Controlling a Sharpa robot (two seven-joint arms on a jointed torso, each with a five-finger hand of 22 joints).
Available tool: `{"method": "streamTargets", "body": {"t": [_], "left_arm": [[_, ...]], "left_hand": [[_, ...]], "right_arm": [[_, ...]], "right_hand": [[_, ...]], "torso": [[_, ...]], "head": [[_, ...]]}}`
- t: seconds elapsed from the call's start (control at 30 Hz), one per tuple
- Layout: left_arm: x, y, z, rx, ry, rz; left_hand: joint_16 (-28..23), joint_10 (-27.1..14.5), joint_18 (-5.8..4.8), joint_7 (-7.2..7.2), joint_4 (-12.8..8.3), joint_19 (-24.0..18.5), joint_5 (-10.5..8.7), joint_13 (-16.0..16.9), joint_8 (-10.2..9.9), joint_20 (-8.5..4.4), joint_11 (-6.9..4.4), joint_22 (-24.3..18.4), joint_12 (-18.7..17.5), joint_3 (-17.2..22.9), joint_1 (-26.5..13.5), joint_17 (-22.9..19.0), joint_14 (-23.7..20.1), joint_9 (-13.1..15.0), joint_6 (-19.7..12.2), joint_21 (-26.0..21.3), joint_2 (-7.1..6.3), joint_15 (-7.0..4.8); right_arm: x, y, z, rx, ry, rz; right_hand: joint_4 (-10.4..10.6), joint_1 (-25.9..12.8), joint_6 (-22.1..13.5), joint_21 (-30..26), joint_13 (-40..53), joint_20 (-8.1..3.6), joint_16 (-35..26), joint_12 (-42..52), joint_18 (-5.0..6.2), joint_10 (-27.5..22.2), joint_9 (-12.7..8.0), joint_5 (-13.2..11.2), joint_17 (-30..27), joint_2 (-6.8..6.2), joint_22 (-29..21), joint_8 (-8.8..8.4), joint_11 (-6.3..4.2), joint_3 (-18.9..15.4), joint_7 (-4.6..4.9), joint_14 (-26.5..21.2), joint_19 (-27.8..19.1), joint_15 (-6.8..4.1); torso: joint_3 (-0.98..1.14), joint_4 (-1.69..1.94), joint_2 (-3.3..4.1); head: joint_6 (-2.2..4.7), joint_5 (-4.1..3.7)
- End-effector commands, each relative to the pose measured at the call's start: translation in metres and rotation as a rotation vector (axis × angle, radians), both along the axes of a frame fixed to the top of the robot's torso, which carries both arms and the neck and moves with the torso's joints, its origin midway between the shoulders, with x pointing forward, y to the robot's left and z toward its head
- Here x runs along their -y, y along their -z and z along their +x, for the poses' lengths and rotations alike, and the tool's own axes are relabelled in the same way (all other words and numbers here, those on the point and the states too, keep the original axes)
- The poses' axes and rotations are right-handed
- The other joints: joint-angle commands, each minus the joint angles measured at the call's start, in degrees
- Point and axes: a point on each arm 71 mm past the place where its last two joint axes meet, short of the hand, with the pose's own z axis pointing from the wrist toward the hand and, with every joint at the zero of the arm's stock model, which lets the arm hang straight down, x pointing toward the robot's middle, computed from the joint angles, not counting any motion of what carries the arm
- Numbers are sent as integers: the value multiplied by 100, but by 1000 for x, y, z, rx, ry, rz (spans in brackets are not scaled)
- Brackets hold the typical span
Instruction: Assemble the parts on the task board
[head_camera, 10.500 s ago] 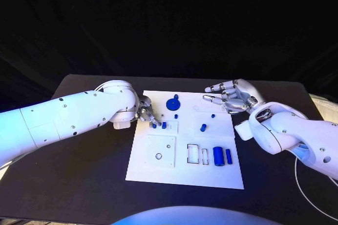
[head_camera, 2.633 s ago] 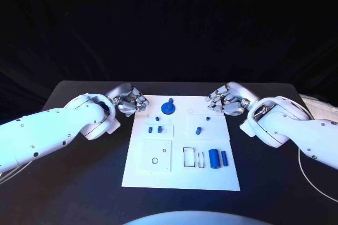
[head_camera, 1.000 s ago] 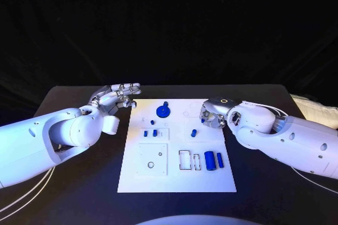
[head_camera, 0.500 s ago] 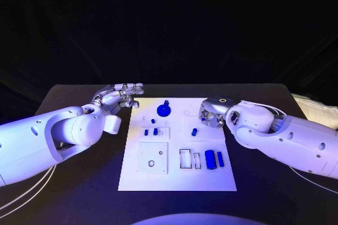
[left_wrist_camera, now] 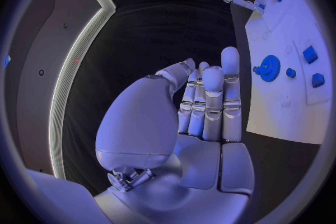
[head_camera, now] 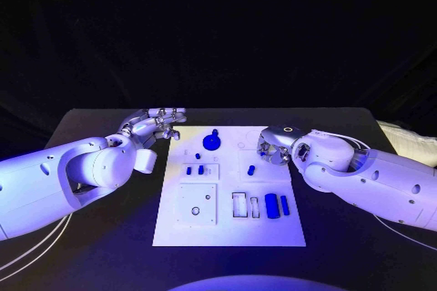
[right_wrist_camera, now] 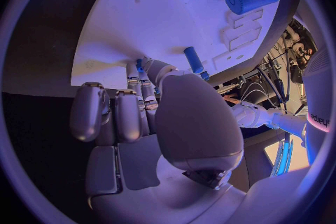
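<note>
We are observing the right hand (head_camera: 273, 149) reaching fingers-down over the task board (head_camera: 230, 225), grip indiscernible, beside an upright blue peg (head_camera: 251, 170); left hand (head_camera: 155, 122) is hovering empty, fingers extended, beside the board's far-left corner.

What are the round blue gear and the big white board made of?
The round blue gear looks like matte plastic: solid even colour, moulded teeth, no shine. The flat white task board also seems plastic, smooth and dull, with neat cut-out slots; painted material can't be ruled out.

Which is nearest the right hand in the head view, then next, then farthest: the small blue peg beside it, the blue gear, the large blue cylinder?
From the right hand:
1. Small blue peg, just beside the hand.
2. Blue gear, board's far left part.
3. Large blue cylinder, board's near edge; close to the gear's distance.
</note>
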Motion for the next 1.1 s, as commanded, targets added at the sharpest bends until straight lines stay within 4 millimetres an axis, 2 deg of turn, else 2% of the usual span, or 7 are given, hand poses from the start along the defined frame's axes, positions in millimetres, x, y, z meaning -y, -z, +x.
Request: {"method": "streamTargets", "body": {"t": [0.03, 0.13, 0.27, 0.63, 0.97, 1.1], "left_arm": [[3, -1, -1, 8, 24, -3], [3, -1, -1, 8, 25, -1], [4, -1, -1, 9, 26, -1], [4, -1, 0, 8, 27, 0], [2, -1, 0, 8, 23, 1], [1, -1, 0, 8, 21, 2]], "left_hand": [[0, -42, 83, -11, -40, -27, 13, 7, 35, 19, 3, -7, 28, -1, 55, 0, -34, -6, -44, -32, -19, 9], [4, -53, 83, -9, -51, -26, 14, 9, 38, 20, 5, -7, 38, -1, 68, -2, -37, -5, -50, -32, -11, 11], [7, -65, 84, -7, -74, -24, 15, 15, 46, 20, 6, -7, 61, -1, 97, -8, -41, -4, -56, -31, 0, 12], [15, -73, 85, -5, -89, -22, 16, 19, 52, 20, 7, -6, 76, -1, 114, -2, -41, -4, -59, -30, 7, 12], [14, -78, 84, -3, -90, -22, 16, 20, 55, 21, 9, -5, 82, -2, 116, -8, -43, -3, -62, -29, 15, 12], [14, -78, 84, -3, -90, -22, 16, 20, 55, 21, 9, -5, 82, -2, 116, -8, -43, -3, -62, -29, 15, 12]], "right_arm": [[-4, 7, -4, -15, -12, -12], [-3, 6, -3, 3, -4, -17], [-3, 5, -3, 26, 1, -13], [-7, -6, -10, 80, -12, 47], [-2, -26, -16, 129, -7, 94], [-8, -33, -23, 147, -32, 121]], "right_hand": [[-103, 147, 76, 46, 8, -3, 50, 47, 30, 112, 29, -63, 33, 124, 35, 27, -18, 128, 16, 276, 52, 8], [-217, 213, 111, 83, -2, -7, 80, 40, 20, 201, 46, -129, 71, 185, 86, 28, -18, 285, 21, 284, 75, 8], [-299, 167, 124, 170, -27, -5, 90, 1, -4, 241, 61, -242, 77, 185, 207, 9, -15, 425, 33, 286, 127, 18], [-320, 29, 121, 210, -59, 5, 96, -31, -14, 227, 74, -332, 78, 138, 259, -14, 6, 456, 52, 286, 148, 32], [-327, 9, 128, 216, -63, 5, 96, -30, -15, 231, 79, -337, 76, 122, 267, -13, 4, 451, 51, 286, 150, 34], [-336, 11, 127, 220, -65, 5, 96, -31, -16, 229, 80, -337, 76, 116, 273, -14, 3, 454, 51, 286, 152, 33]], "torso": [[2, 1, 2], [2, 1, -1], [2, 0, -1], [6, 2, -1], [0, -11, -3], [6, -11, 3]], "head": [[-6, -3], [-10, -10], [-18, -15], [-11, -21], [-15, -7], [21, 19]]}}
